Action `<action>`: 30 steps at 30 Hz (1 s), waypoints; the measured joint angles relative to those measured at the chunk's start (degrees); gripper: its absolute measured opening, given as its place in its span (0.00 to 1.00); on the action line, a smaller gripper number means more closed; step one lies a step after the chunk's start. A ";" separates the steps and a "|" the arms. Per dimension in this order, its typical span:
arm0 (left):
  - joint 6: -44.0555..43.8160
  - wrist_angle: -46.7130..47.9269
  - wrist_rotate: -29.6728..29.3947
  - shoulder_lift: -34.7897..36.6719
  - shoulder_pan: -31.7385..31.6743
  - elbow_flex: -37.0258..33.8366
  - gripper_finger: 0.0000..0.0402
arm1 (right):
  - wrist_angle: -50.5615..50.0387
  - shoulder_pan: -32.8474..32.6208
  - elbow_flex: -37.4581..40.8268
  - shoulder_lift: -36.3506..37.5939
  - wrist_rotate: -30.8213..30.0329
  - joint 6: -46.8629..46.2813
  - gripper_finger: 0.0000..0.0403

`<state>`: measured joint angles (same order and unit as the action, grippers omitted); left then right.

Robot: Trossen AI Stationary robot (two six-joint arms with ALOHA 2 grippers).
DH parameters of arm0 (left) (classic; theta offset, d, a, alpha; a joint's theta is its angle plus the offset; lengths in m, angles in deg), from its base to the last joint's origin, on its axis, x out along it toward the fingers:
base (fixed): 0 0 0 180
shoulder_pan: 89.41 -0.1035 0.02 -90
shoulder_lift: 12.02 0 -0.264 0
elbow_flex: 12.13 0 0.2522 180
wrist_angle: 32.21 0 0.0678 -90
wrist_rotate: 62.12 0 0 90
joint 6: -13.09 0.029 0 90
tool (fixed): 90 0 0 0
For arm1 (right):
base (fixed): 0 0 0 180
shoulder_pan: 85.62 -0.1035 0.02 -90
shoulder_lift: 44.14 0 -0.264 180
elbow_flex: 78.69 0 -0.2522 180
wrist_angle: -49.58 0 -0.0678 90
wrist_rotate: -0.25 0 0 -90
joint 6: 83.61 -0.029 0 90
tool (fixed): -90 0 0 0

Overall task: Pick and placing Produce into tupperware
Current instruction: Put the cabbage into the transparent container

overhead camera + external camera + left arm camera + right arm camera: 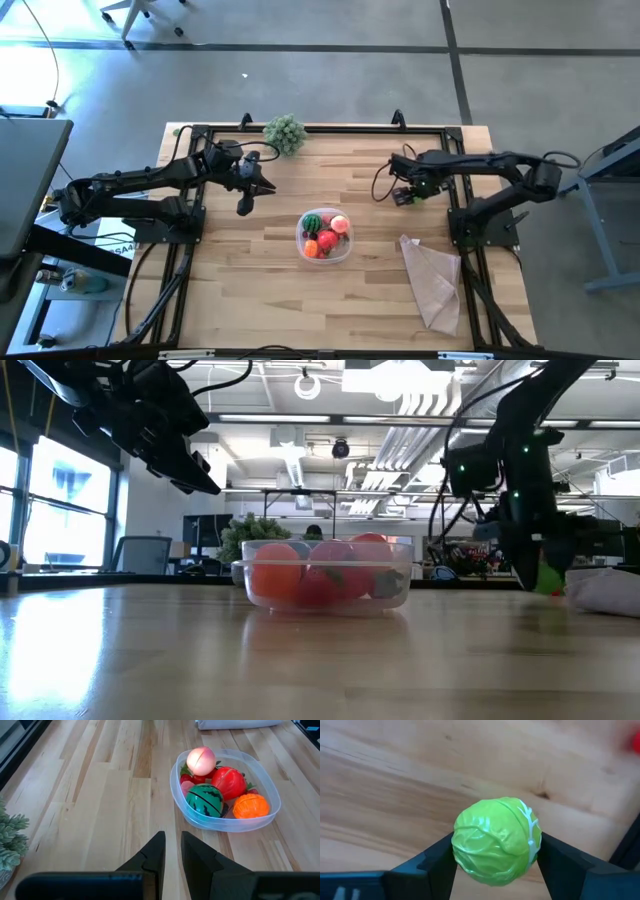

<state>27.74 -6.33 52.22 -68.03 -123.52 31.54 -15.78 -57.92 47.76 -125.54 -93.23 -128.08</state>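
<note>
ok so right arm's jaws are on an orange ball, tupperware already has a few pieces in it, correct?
Not an orange ball. The right wrist view shows the right gripper closed on a green cabbage. The rest holds: the tupperware already has a few pieces in it.

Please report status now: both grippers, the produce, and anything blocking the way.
Right gripper shut on green cabbage. Left gripper shut, empty. Tupperware nearly full. Nothing blocking.

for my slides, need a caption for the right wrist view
Right gripper clamps a green toy cabbage above the wooden table.
</note>
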 joint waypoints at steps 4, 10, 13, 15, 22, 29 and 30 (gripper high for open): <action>0.00 0.00 0.02 0.00 0.00 0.00 0.13 | 0.19 -1.37 -1.57 2.72 -2.19 0.16 0.57; 0.02 0.00 0.00 0.02 -0.02 0.00 0.13 | 1.44 -4.57 -3.17 8.38 -4.62 1.05 0.57; 0.01 0.00 0.02 0.00 0.00 0.00 0.13 | 3.80 -6.61 -3.36 11.81 -5.13 2.04 0.57; 0.01 0.00 0.01 0.01 -0.02 0.00 0.13 | 6.31 -8.18 -3.36 14.21 -5.18 2.89 0.57; 0.00 0.00 0.02 0.02 0.00 0.00 0.13 | 14.74 -14.26 -3.41 22.20 -6.60 2.19 0.57; 0.01 0.00 0.02 0.00 -0.02 0.00 0.13 | 22.85 -20.90 -3.41 28.64 -8.81 4.98 0.57; 0.01 0.00 0.02 0.02 -0.02 0.00 0.13 | 24.53 -21.96 -3.43 29.29 -9.01 5.99 0.57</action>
<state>27.76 -6.33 52.24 -68.00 -123.54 31.54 8.75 -79.88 44.33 -96.24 -102.24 -122.09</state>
